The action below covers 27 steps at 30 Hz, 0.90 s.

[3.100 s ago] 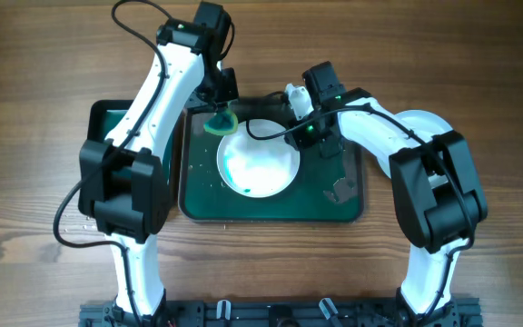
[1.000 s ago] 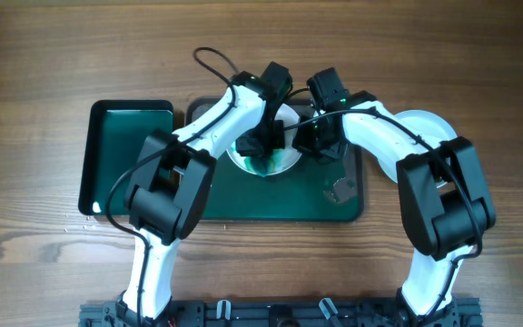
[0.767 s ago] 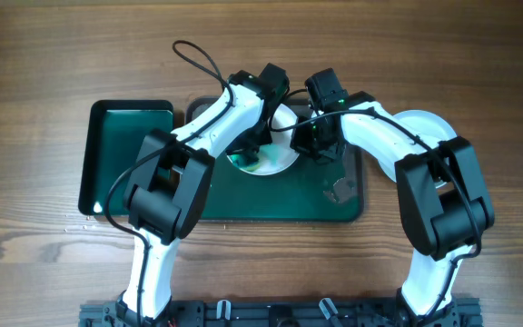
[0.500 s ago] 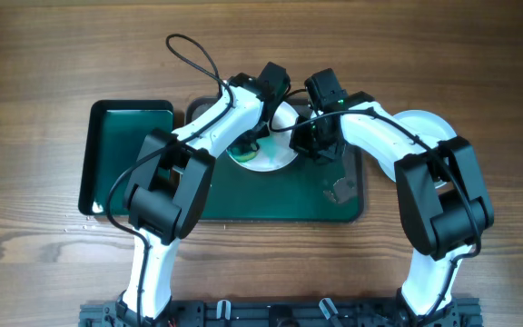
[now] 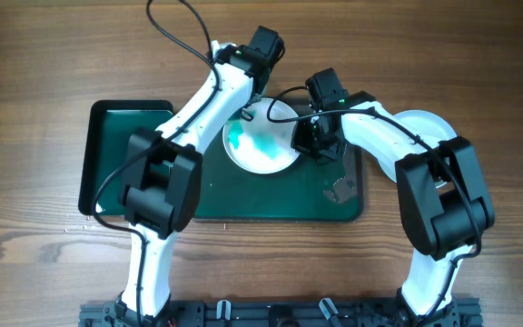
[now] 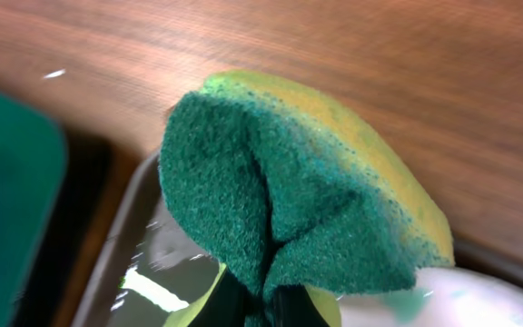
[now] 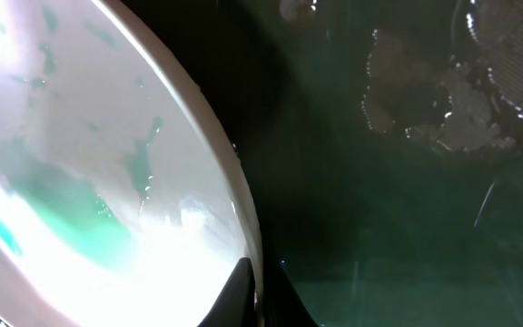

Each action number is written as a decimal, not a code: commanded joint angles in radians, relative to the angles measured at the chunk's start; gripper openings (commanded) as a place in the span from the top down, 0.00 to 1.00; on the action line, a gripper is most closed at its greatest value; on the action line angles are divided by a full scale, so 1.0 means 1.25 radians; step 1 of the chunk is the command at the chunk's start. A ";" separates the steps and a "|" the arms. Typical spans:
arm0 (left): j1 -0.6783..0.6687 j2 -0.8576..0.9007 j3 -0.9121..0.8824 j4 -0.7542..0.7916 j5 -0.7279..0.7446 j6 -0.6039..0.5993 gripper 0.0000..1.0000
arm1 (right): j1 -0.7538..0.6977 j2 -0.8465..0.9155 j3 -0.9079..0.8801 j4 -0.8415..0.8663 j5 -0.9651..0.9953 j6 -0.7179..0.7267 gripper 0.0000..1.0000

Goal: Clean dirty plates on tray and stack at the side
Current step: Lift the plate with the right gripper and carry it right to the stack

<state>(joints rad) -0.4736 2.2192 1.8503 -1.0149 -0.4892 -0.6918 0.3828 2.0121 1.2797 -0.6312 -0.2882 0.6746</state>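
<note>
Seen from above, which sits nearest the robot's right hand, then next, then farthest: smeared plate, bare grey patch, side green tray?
1. Smeared plate, gripped at its rim by the right hand.
2. Bare grey patch, slightly nearer the robot's base.
3. Green tray, far left.

A dark green rectangular container (image 5: pixel 107 154) sits on the left part of the brown, wood-grained table (image 5: pixel 479 54).
</note>
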 commanded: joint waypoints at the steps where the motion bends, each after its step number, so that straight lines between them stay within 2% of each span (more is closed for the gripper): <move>1: 0.044 -0.069 0.012 -0.098 0.104 0.030 0.96 | -0.008 0.034 -0.013 -0.013 0.061 -0.078 0.96; 4: 0.089 -0.076 0.012 -0.177 0.316 0.131 0.96 | -0.008 -0.030 -0.011 -0.024 0.087 -0.136 0.96; 7: 0.116 -0.076 0.012 -0.221 0.417 0.181 0.96 | 0.003 -0.111 -0.011 -0.056 0.197 -0.157 0.96; 9: 0.121 -0.076 0.012 -0.224 0.418 0.181 0.96 | 0.024 -0.161 -0.011 -0.075 0.294 -0.163 0.96; 12: 0.121 -0.076 0.012 -0.221 0.419 0.189 0.96 | 0.106 -0.255 -0.011 -0.123 0.544 -0.158 0.96; 16: 0.121 -0.076 0.012 -0.206 0.418 0.189 0.96 | 0.225 -0.319 -0.011 -0.202 0.837 -0.066 0.96; 22: 0.121 -0.076 0.012 -0.205 0.418 0.189 0.96 | 0.334 -0.357 -0.011 -0.294 1.104 -0.023 0.96; 25: 0.121 -0.076 0.012 -0.205 0.418 0.189 0.96 | 0.370 -0.358 -0.011 -0.320 1.221 -0.042 0.96; 27: 0.120 -0.076 0.012 -0.205 0.418 0.189 0.96 | 0.389 -0.358 -0.011 -0.321 1.300 -0.130 0.96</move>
<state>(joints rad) -0.3214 2.1578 1.8523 -1.2747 0.0177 -0.4747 0.8406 1.5909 1.2625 -1.0313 1.1110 0.5991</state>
